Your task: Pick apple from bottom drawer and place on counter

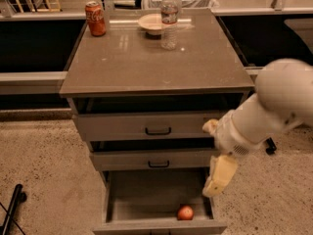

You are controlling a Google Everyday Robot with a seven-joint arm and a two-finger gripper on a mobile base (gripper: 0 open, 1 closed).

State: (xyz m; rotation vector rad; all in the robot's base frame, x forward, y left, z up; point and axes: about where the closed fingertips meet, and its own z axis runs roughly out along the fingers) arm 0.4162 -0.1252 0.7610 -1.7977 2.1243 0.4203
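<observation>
The apple (185, 212), small and red-orange, lies inside the open bottom drawer (111, 204), near its front right corner. The counter (146, 65) is the glossy grey-brown top of the cabinet. My gripper (215, 161) hangs at the end of the white arm (274, 102), which reaches in from the right. It is in front of the cabinet's right side, level with the middle drawer, above and a little right of the apple. It holds nothing that I can see.
A red soda can (95, 18), a shallow bowl (151, 22) and a clear water bottle (169, 19) stand along the back of the counter. The two upper drawers (146, 126) with black handles stand slightly open. A black stand leg (12, 210) lies on the floor at lower left.
</observation>
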